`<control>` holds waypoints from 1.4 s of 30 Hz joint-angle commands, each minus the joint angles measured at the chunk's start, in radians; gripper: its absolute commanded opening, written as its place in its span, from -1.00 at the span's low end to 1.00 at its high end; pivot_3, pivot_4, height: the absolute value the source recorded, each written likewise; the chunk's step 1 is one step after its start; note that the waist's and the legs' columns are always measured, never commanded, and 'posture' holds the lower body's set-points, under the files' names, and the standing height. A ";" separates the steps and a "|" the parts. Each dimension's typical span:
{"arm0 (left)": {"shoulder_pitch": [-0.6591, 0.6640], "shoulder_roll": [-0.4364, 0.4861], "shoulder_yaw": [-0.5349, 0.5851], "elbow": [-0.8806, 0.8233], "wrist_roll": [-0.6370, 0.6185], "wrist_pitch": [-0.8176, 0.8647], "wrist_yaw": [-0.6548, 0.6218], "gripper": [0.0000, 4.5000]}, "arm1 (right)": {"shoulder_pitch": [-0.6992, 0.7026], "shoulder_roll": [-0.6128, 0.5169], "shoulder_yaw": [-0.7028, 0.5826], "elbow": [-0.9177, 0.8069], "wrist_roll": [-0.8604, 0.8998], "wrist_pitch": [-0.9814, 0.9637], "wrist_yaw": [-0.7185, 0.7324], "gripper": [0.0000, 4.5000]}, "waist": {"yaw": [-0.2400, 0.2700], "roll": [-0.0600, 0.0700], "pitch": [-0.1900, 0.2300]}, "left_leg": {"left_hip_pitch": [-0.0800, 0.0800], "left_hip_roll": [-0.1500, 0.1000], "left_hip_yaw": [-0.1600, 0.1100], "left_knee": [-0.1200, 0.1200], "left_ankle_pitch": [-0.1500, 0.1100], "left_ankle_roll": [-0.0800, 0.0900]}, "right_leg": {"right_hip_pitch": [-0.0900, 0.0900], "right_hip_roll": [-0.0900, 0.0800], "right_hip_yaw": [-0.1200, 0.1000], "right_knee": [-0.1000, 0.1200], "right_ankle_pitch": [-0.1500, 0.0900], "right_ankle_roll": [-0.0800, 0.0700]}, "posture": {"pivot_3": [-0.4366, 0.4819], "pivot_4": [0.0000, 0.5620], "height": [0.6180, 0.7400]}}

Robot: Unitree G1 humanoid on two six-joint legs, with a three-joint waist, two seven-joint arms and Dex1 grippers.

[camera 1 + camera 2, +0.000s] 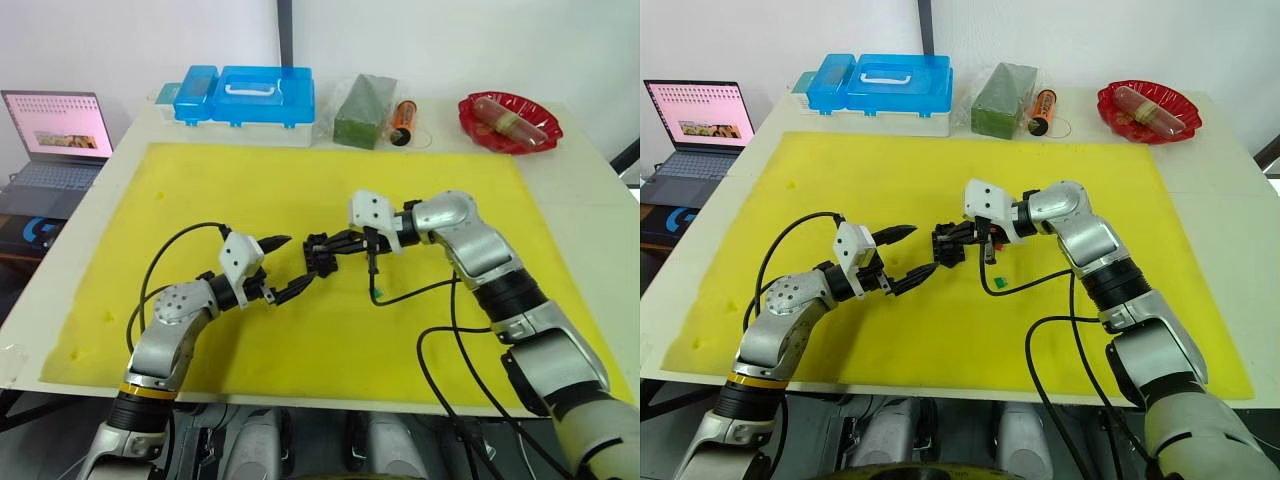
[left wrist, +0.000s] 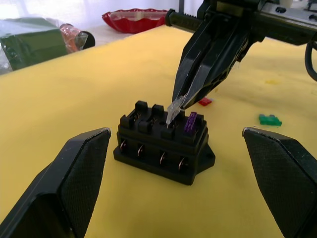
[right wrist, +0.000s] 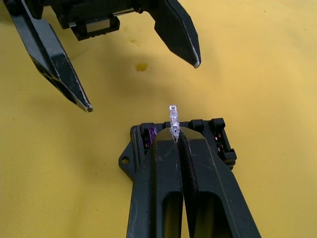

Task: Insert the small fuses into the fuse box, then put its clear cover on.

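The black fuse box (image 2: 163, 148) sits near the middle of the yellow mat (image 1: 300, 190), between the two grippers. A purple fuse (image 2: 190, 122) is seated in one of its top slots. The right gripper (image 3: 174, 135) has its fingers pressed together on a pale grey fuse (image 2: 173, 108), pinched at the tips and held directly over the box, its lower end touching or nearly touching a slot beside the purple fuse; whether it has entered the slot cannot be told. The left gripper (image 1: 282, 268) faces the box from the left with its fingers spread wide and nothing between them, one finger tip (image 1: 300, 287) just beside the box. A red fuse (image 2: 204, 101) and a green fuse (image 2: 270, 119) lie loose on the mat just right of the box. Along the far edge of the table (image 1: 590, 170) stand a blue plastic case (image 1: 245, 95), a green block (image 1: 365, 110) and a red dish (image 1: 510, 122). A laptop (image 1: 55, 150) stands open off the table's left side.
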 commanded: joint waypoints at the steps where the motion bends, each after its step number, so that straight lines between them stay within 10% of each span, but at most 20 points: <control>1: -0.012 -0.001 -0.002 -0.012 -0.004 -0.020 -0.005 0.99 | -0.029 0.006 -0.027 0.009 -0.012 -0.029 0.008 -1.00 | 0.000 0.000 0.000 | 0.000 0.000 0.000 0.000 0.000 0.000 | 0.000 0.000 0.000 0.000 0.000 0.000 | -0.05 -0.47 1.00; 42: -0.022 -0.015 -0.015 0.006 0.009 -0.032 -0.011 0.99 | -0.062 0.026 -0.002 0.115 -0.128 -0.065 0.020 -1.00 | 0.000 0.000 0.000 | 0.001 0.000 0.000 0.000 0.000 0.000 | 0.001 0.000 0.000 0.000 0.000 0.000 | -0.05 -0.47 1.00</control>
